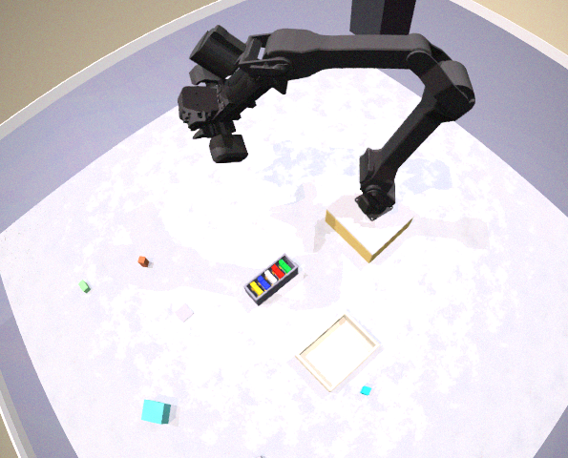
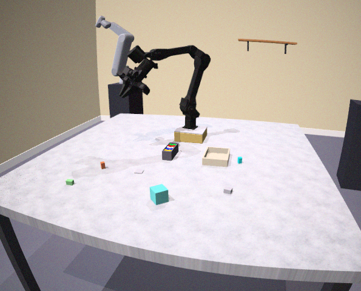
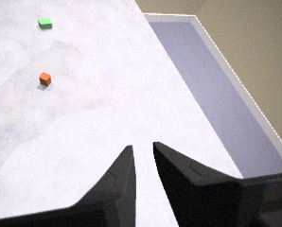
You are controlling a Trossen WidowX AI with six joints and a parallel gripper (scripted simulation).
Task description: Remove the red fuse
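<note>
"Where is the subject fuse?"

"I find one red fuse (image 1: 278, 271) (image 2: 172, 145), seated in the fuse block (image 1: 259, 301) (image 2: 167, 155) between the green fuse (image 1: 284, 265) and the white fuse (image 1: 270, 277)."

"Full count?"

"Five fuses, one row. Beyond the white I record one blue fuse (image 1: 263, 282), then one yellow fuse (image 1: 256, 288) at the end. The block is a single oblong, dark-sided with a grey rim."

"Receiving tray?"

"One tray (image 1: 313, 373) (image 2: 215, 161), beige, rectangular, low-walled, well apart from the block. The red fuse is outside it."

"And your gripper?"

"One gripper (image 2: 121, 95) (image 3: 143, 148), closed to a narrow gap, nothing grasped. The fingers are dark and taper to points. I have it raised above the table (image 1: 215, 355) (image 2: 186, 225) (image 3: 98, 156), clear of the block."

"Loose items?"

"One large teal cube (image 1: 156, 411) (image 2: 159, 194), flat-faced; four small blocks, orange (image 1: 143, 261) (image 2: 102, 165) (image 3: 45, 79), green (image 1: 84, 286) (image 2: 70, 182) (image 3: 44, 24), cyan (image 1: 366, 390) (image 2: 239, 160) and grey (image 2: 227, 190); one thin pale square (image 1: 184, 312) (image 2: 139, 171). The tabletop is mottled, pale, stone-like"
</note>
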